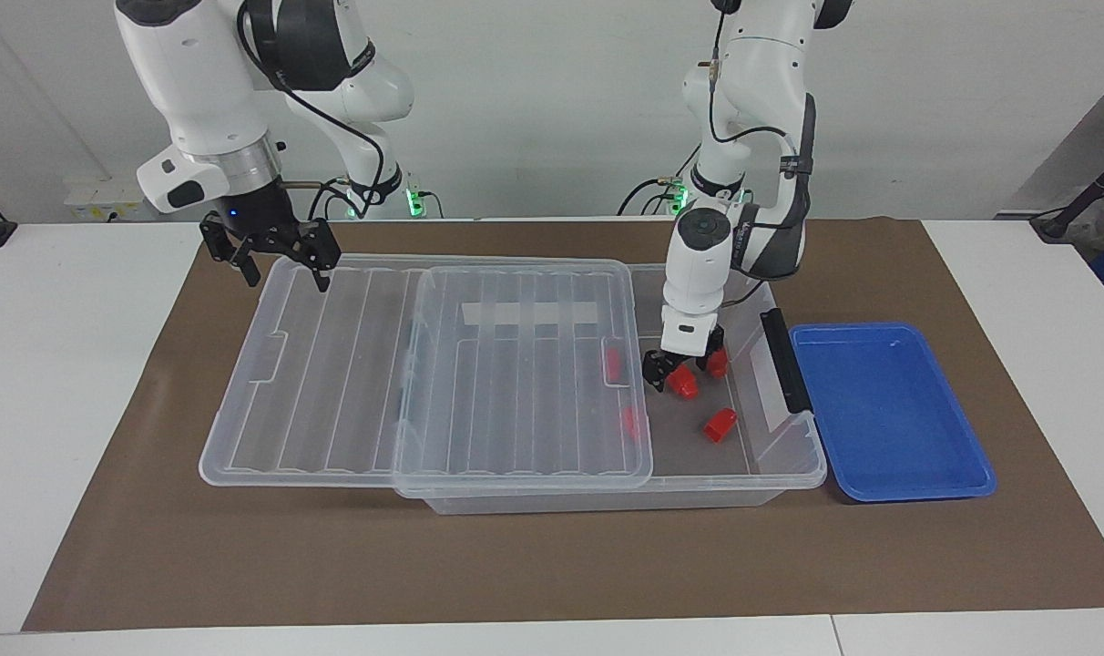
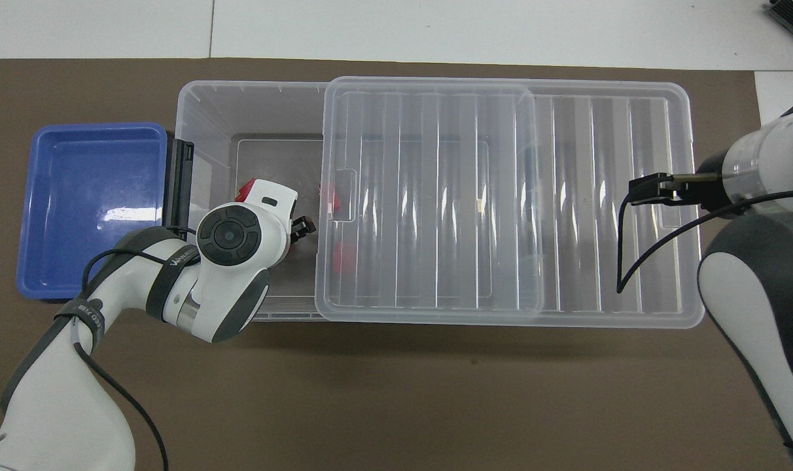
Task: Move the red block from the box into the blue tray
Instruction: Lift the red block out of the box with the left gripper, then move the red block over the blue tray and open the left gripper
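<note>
We see a brown mat on a white tabletop [image 1: 78,383], read across the facing view. First comes the right gripper [image 1: 270,255], fingers spread and holding nothing, moving over the slid-aside lid [image 1: 525,383] at the right arm's end of the table. That clear ribbed lid covers most of the box [image 1: 734,474], leaving the end toward the left arm uncovered. There the left gripper [image 1: 684,369] reaches down inside the box, around the red block [image 1: 686,385] — it has not clenched yet. Other red pieces lie near it on the box floor. Beside the box's black handle [image 1: 784,360] sits the blue tray [image 1: 889,415], holding nothing. We judge the pick is underway; next comes a firm grip, a lift over the handle and wall, then release into the tray.
</note>
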`<state>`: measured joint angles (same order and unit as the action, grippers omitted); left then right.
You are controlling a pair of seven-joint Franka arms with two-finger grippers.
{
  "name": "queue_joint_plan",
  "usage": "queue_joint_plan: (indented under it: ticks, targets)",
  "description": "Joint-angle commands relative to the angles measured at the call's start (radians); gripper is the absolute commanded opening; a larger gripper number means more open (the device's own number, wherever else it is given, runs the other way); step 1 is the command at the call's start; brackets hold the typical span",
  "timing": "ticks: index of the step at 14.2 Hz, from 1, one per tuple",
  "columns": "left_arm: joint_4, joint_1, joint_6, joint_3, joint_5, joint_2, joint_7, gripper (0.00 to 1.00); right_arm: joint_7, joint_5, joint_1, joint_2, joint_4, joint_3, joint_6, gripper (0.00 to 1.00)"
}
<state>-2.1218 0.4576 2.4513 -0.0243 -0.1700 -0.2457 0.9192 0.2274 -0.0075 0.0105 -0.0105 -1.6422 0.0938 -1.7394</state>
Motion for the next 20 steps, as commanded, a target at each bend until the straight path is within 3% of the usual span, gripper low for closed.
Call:
queue_joint_plan:
  ticks: [1, 4, 7, 9, 12, 15, 17, 20]
  targets:
    - [-0.003, -0.007, 0.017, -0.006, -0.020, 0.003, -0.042, 0.84, 0.027, 0.024, 0.006, 0.015, 0.097, 0.000, 0.088, 0.99]
    - [0.000, -0.007, 0.012, -0.006, -0.020, 0.000, -0.042, 0.54, 0.041, 0.008, 0.009, 0.014, 0.127, 0.000, 0.144, 1.00]
    - [0.016, -0.007, -0.026, -0.006, -0.020, 0.000, -0.048, 0.00, 0.041, 0.004, 0.014, -0.041, 0.056, -0.002, 0.175, 1.00]
    - [0.061, -0.007, -0.114, -0.006, -0.020, 0.005, -0.072, 0.00, 0.033, -0.020, 0.013, -0.054, 0.036, 0.000, 0.172, 1.00]
    - [0.259, -0.031, -0.401, -0.016, 0.001, 0.022, -0.123, 0.00, 0.024, -0.034, 0.011, -0.054, 0.035, 0.001, 0.167, 1.00]
    - [0.458, -0.085, -0.601, -0.020, 0.128, 0.023, -0.183, 0.00, 0.013, -0.032, 0.011, -0.054, 0.035, 0.001, 0.167, 1.00]
    - [0.549, -0.115, -0.734, -0.023, 0.132, 0.023, -0.209, 0.00, 0.009, -0.025, 0.013, -0.054, 0.035, 0.001, 0.166, 1.00]
    - [0.638, -0.227, -0.892, -0.025, 0.152, 0.031, -0.475, 0.00, 0.004, -0.016, 0.017, -0.052, 0.035, 0.000, 0.166, 1.00]
